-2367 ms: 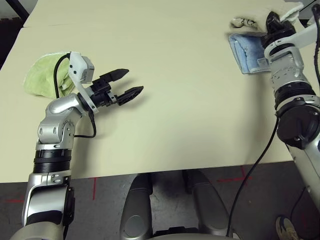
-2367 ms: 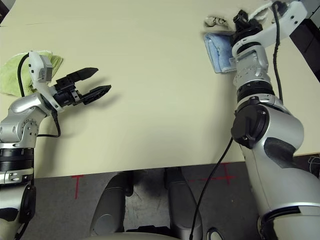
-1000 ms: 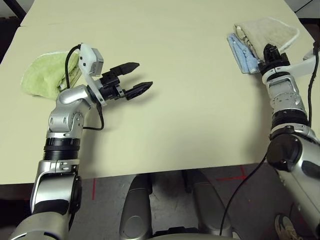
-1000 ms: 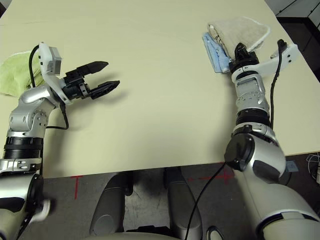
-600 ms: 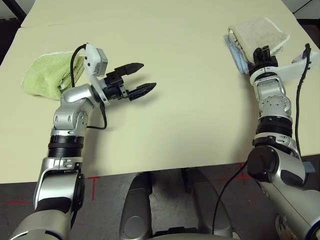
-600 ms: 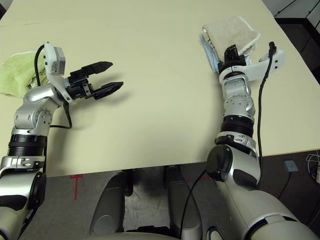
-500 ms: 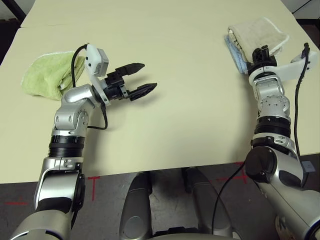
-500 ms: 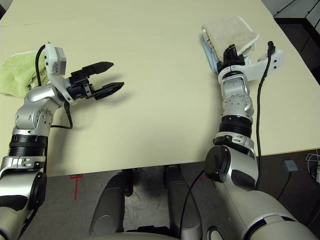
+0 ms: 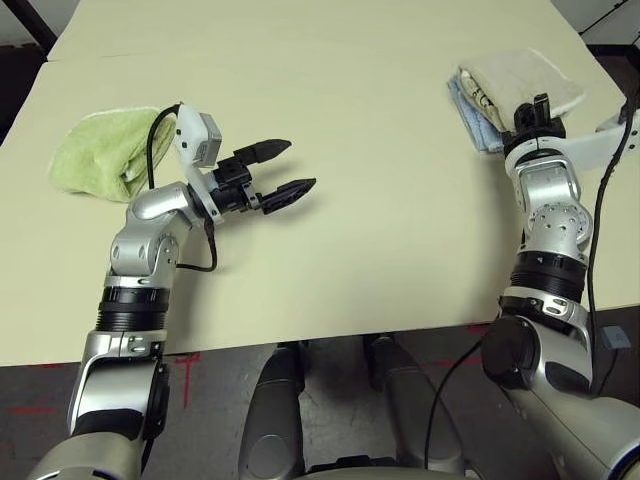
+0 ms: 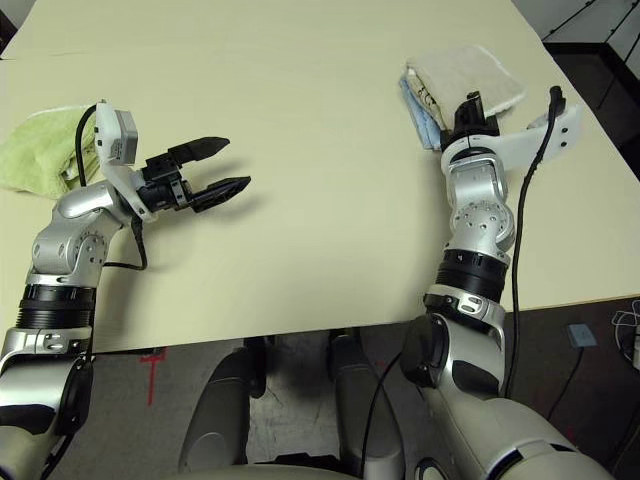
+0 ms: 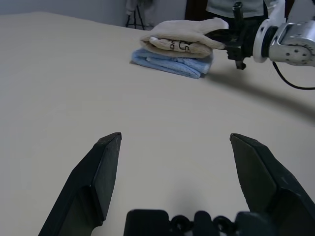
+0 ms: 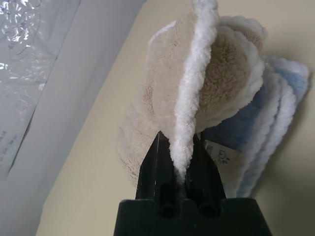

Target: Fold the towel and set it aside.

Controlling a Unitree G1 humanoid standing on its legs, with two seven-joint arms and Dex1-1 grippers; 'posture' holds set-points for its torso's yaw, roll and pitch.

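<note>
Folded towel [image 9: 520, 78] sits on the blue towel [image 9: 468, 105] at far right of desk [image 9: 380, 190]. Right claw [image 12: 178, 162] pinched tight on towel's white-edged hem. Left claw [image 9: 285, 169] wide apart, holding nothing, hovering over bare desk w/ green towel [image 9: 95, 155] just behind its wrist, well apart from the stack.

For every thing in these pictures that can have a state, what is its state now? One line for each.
Beige towel: folded, lying on the blue towel, one white edge pinched.
Blue towel: folded, flat under the beige one.
Green towel: bunched, lying alone.
Left gripper: open, holding nothing.
Right gripper: shut on the beige towel's edge.
</note>
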